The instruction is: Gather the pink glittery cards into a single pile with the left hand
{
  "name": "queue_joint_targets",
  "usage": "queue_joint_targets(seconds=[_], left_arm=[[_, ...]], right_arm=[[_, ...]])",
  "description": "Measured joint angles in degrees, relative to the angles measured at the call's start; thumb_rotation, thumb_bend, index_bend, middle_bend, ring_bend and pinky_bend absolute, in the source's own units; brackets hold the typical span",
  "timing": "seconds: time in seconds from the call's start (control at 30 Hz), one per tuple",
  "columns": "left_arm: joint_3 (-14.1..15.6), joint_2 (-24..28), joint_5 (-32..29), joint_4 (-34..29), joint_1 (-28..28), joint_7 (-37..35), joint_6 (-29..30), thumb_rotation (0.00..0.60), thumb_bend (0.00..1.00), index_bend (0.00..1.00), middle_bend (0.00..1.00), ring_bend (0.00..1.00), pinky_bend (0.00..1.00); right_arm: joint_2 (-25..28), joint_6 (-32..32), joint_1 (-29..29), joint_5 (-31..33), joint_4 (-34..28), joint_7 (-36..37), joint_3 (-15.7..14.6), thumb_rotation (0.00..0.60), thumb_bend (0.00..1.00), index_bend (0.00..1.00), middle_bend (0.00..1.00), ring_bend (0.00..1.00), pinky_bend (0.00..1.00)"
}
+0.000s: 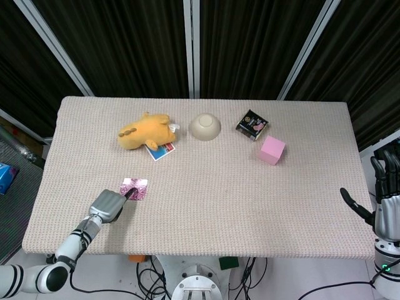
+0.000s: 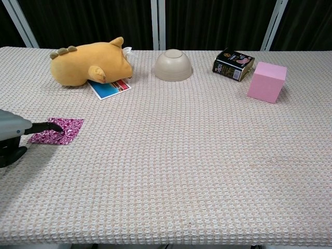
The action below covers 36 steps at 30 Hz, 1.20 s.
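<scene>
The pink glittery cards point(image 1: 134, 188) lie flat on the table as one small patch, left of centre and near the front; in the chest view the cards point(image 2: 58, 129) show at the far left. My left hand point(image 1: 107, 205) sits just in front and left of them, low on the table. One dark fingertip point(image 2: 52, 125) rests on the cards' near edge, and the other fingers hang apart below it with nothing in them. My right hand point(image 1: 382, 190) is off the table's right edge, fingers spread and empty.
At the back stand a yellow plush toy point(image 1: 145, 130) on a blue and red card point(image 1: 161, 150), an upturned beige bowl point(image 1: 204, 126), a dark packet point(image 1: 251, 124) and a pink cube point(image 1: 272, 150). The table's front edge point(image 1: 187, 253) runs close to my left forearm.
</scene>
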Motion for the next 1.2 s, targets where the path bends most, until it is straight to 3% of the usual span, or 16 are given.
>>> queue_joint_targets(seconds=[0.7, 1.0, 1.2], left_arm=[[5.40, 2.76, 6.25, -5.43, 2.43, -1.54, 1.56, 0.600, 0.66, 0.10, 1.00, 0.90, 0.94], [5.67, 3.84, 8.12, -6.52, 3.17, -2.35, 2.80, 0.600, 0.66, 0.10, 1.00, 0.90, 0.94], [3.98, 4.48, 9.22, -6.22, 3.14, -3.91, 3.67, 0.600, 0.66, 0.09, 0.99, 0.90, 0.94]], right_arm=[[0.31, 0.12, -0.19, 0.18, -0.67, -0.31, 0.22, 0.600, 0.43, 0.00, 0.00, 0.00, 0.00], [0.31, 0.06, -0.21, 0.09, -0.88, -0.56, 0.19, 0.600, 0.43, 0.00, 0.00, 0.00, 0.00], [0.14, -0.24, -0.08, 0.03, -0.80, -0.69, 0.11, 0.600, 0.43, 0.00, 0.00, 0.00, 0.00]])
